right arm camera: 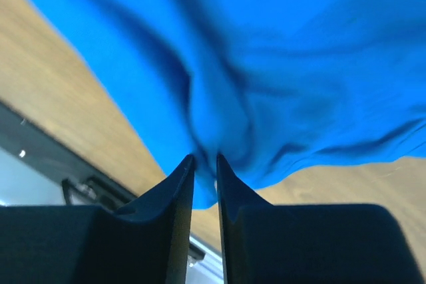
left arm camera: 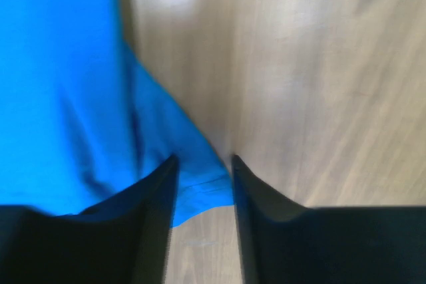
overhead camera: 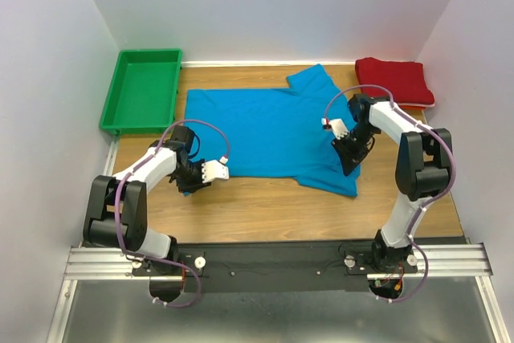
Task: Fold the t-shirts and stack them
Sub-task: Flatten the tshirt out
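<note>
Close the left end effector [left arm camera: 203, 161] fully on the near corner of the blue t-shirt [overhead camera: 265, 130], which sits between its part-open jaws, before lifting both sides together. The right end effector [right arm camera: 205, 159], almost closed, pinches a bunched fold at that shirt's near right edge. The folded dark red t-shirt [overhead camera: 393, 79] lies well apart, far right.

The blue t-shirt [overhead camera: 265, 130] lay spread open and unfolded across the middle of the table [overhead camera: 257, 198], one sleeve pointing toward the far side, its near right part rumpled. The dark red t-shirt [overhead camera: 395, 80], pale-edged, sat folded at the far right corner, apart from it
</note>
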